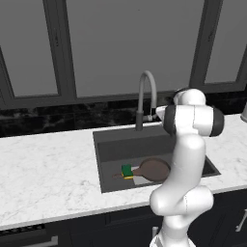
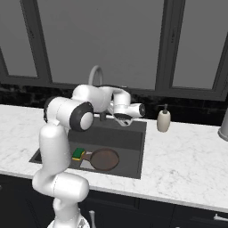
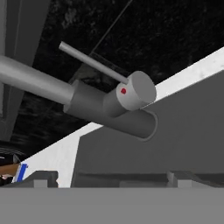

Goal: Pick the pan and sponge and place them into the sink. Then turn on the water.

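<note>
Right base view: two-finger gripper (image 2: 126,116) spread wide, grasping nothing, near tall curved grey faucet (image 2: 95,76); dark reddish-brown round pan (image 2: 104,159), green-and-yellow sponge (image 2: 79,154) in dark grey rectangular sink (image 2: 136,153).

No words, brand names or numbers can be read anywhere in these pictures. The one sign is a small red dot on the round side knob of the faucet (image 3: 109,105), near where its thin lever joins. The soap bottle (image 2: 163,119) beside the sink (image 2: 133,147) bears no label.
</note>
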You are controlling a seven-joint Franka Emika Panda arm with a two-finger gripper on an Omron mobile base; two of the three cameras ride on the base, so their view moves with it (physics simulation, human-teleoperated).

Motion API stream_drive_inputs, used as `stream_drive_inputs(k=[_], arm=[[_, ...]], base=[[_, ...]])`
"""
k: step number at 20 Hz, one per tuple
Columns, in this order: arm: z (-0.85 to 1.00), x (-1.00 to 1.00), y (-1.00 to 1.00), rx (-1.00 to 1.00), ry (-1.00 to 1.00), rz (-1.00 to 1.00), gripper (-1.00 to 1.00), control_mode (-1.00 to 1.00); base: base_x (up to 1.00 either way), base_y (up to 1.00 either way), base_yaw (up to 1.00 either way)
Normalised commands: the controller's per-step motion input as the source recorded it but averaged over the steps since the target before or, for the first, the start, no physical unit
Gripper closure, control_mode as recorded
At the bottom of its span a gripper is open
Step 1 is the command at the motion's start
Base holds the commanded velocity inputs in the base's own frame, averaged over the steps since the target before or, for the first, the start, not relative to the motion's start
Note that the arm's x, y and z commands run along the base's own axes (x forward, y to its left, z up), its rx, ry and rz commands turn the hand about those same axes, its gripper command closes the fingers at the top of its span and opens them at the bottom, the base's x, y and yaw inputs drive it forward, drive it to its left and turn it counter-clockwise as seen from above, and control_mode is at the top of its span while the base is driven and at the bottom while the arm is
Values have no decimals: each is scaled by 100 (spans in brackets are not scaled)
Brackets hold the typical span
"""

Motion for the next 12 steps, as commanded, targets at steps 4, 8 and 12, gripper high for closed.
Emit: stream_drive_inputs(k=[4,8,12], arm=[[-13,33,0,0,0,0,-100,-100],[-13,34,0,0,0,0,-100,-100],[-13,37,0,0,0,0,-100,-100]], base=[[0,0,0],[0,0,0],[0,0,0]])
